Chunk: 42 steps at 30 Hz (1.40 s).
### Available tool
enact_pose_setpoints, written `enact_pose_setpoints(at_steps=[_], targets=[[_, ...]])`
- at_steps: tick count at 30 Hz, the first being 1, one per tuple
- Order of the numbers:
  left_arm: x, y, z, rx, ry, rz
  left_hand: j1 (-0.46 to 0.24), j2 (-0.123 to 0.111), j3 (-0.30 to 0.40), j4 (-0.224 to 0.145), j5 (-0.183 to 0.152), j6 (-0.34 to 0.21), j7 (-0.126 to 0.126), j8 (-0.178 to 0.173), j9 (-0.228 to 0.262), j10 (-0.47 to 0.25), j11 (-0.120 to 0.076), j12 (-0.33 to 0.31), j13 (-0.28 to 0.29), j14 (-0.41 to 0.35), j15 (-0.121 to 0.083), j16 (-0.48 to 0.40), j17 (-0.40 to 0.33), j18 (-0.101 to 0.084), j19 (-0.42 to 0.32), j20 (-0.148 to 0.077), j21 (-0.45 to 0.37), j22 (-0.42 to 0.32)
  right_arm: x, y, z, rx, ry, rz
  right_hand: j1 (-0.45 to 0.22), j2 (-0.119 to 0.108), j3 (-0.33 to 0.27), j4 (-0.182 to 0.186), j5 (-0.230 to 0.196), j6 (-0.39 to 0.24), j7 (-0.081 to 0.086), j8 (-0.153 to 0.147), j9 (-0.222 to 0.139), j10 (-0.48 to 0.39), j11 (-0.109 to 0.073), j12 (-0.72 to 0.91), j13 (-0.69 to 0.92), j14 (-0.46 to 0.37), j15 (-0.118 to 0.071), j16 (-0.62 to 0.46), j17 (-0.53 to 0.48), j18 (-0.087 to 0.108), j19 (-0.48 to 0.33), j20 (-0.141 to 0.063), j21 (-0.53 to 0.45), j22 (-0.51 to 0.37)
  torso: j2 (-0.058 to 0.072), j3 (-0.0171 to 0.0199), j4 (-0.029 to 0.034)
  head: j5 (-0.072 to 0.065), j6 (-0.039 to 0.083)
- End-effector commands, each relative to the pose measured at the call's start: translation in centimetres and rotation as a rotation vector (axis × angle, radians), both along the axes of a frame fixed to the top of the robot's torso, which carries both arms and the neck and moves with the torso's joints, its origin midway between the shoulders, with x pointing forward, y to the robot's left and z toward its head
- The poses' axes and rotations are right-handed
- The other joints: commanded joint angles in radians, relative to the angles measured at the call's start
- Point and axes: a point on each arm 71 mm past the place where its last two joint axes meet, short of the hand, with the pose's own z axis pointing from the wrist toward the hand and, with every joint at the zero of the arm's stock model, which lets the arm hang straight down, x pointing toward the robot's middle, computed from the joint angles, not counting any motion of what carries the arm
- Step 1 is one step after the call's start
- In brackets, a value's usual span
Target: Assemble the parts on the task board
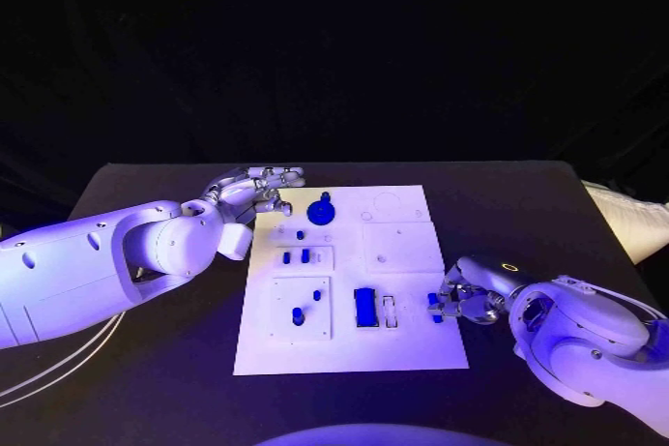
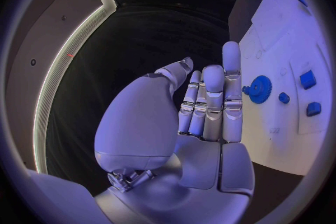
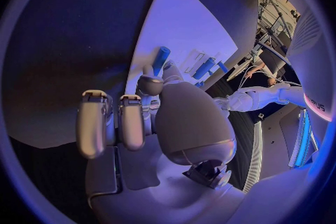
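Right robot hand (image 1: 467, 303) sits at the board's (image 1: 397, 354) right edge, fingers curled around a small blue peg (image 3: 161, 57) — the wrist view shows the peg sticking out past the fingertips, over the white plate. Just beside it on the board lies a blue block (image 1: 365, 307). Left robot hand (image 1: 251, 190) hovers at the board's far left corner, fingers straight and close together, holding nothing — a blue gear (image 1: 322, 212) lies just beside it. Two small blue pieces (image 1: 296, 256) stand on the white board, left of its middle.
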Motion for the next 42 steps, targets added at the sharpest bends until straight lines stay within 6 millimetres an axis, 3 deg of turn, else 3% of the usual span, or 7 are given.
enact_pose_setpoints(at_steps=[1, 10, 14, 23, 29, 35, 42], targets=[[0.0, -0.2, 0.1, -0.013, -0.003, -0.016, -0.002, 0.008, -0.002, -0.007, 0.007, -0.003, -0.001, 0.007, 0.001, -0.006, 0.002, 0.004, 0.0, -0.005, -0.001, 0.005, -0.001, 0.009, -0.005, -0.002, -0.006, -0.001, -0.1, 0.4, -0.5, -0.066, 0.003, 0.038, 0.001, -0.009, -0.006, -0.001, -0.009, 0.005, -0.001, -0.005, -0.001, 0.004, -0.001, -0.005, 0.001, 0.061, -0.001, -0.002, 0.03, -0.014, -0.001, -0.002, -0.004, -0.001, 0.0, -0.0001, -0.0005, 0.002, -0.001], [0.0, -0.2, 0.1, -0.012, -0.002, -0.016, -0.002, 0.008, -0.002, -0.007, 0.007, -0.003, -0.001, 0.007, 0.001, -0.006, 0.002, 0.004, 0.0, -0.005, -0.001, 0.005, -0.001, 0.009, -0.005, -0.002, -0.006, -0.001, 0.1, 1.3, -1.0, -0.165, -0.028, 0.105, 0.074, -0.002, 0.016, -0.042, -0.045, 0.009, -0.003, -0.014, 0.004, 0.001, -0.005, -0.014, 0.001, 0.06, -0.004, -0.003, 0.03, -0.014, -0.002, -0.004, -0.005, 0.0, 0.0, -0.0005, -0.0017, 0.004, -0.003], [0.0, -0.3, 0.0, -0.013, -0.002, -0.017, -0.002, 0.008, -0.002, -0.007, 0.007, -0.003, -0.001, 0.007, 0.001, -0.006, 0.002, 0.004, 0.0, -0.005, -0.001, 0.005, -0.001, 0.009, -0.005, -0.002, -0.006, -0.001, 0.2, 1.6, -1.4, -0.221, -0.022, 0.134, 0.145, 0.028, 0.071, -0.077, -0.137, 0.007, -0.005, -0.024, 0.004, -0.008, -0.007, -0.035, -0.009, 0.059, -0.007, -0.006, 0.026, -0.014, -0.004, -0.007, -0.008, -0.003, -0.001, -0.0007, -0.0002, 0.005, -0.003], [-0.1, -0.3, 0.0, -0.012, -0.001, -0.018, -0.002, 0.008, -0.002, -0.007, 0.007, -0.003, -0.001, 0.007, 0.001, -0.006, 0.002, 0.004, 0.0, -0.005, -0.001, 0.005, -0.001, 0.009, -0.005, -0.002, -0.006, -0.001, 0.2, 2.2, -1.5, -0.241, -0.035, 0.153, 0.232, 0.027, 0.18, -0.134, -0.119, 0.012, -0.002, -0.043, 0.001, -0.025, -0.006, -0.066, -0.023, 0.058, -0.007, -0.011, 0.022, -0.013, -0.007, -0.008, -0.012, -0.008, -0.001, -0.0006, -0.0014, 0.005, -0.002], [-0.1, -0.3, 0.0, -0.012, -0.001, -0.019, -0.002, 0.009, -0.002, -0.008, 0.007, -0.003, -0.001, 0.007, 0.001, -0.008, 0.002, 0.006, 0.0, -0.006, -0.001, 0.006, -0.003, 0.009, -0.006, -0.002, -0.006, -0.001, 0.2, 2.3, -1.1, -0.141, -0.057, 0.113, 0.202, -0.01, 0.294, -0.136, -0.016, 0.012, 0.005, -0.059, 0.003, -0.021, -0.001, -0.074, -0.025, 0.059, -0.002, -0.012, 0.025, -0.013, -0.006, -0.004, -0.013, -0.007, -0.001, -0.0006, -0.0012, 0.005, -0.002], [-0.1, -0.3, 0.0, -0.012, -0.002, -0.02, -0.002, 0.009, -0.002, -0.008, 0.007, -0.003, -0.001, 0.007, 0.001, -0.008, 0.002, 0.007, 0.0, -0.006, -0.001, 0.006, -0.003, 0.009, -0.006, -0.002, -0.006, -0.001, 0.1, 2.4, -1.0, -0.088, -0.05, 0.09, 0.138, -0.078, 0.431, -0.133, 0.009, 0.016, 0.002, -0.072, 0.011, -0.016, -0.001, -0.085, -0.029, 0.059, -0.003, -0.013, 0.025, -0.013, -0.006, -0.002, -0.014, -0.006, -0.001, -0.0015, -0.0006, 0.004, -0.001], [-0.1, -0.3, 0.0, -0.012, -0.002, -0.02, -0.002, 0.009, -0.002, -0.008, 0.007, -0.003, -0.001, 0.007, 0.001, -0.008, 0.002, 0.007, 0.0, -0.006, -0.001, 0.006, -0.003, 0.009, -0.006, -0.002, -0.006, -0.001, -0.1, 2.5, -0.6, -0.022, -0.063, 0.058, 0.064, -0.126, 0.53, -0.125, 0.075, 0.026, 0.0, -0.074, 0.025, -0.003, -0.004, -0.076, -0.021, 0.062, -0.004, -0.008, 0.036, -0.014, -0.002, -0.004, -0.01, 0.001, -0.001, -0.0011, -0.0013, 0.004, -0.002]])
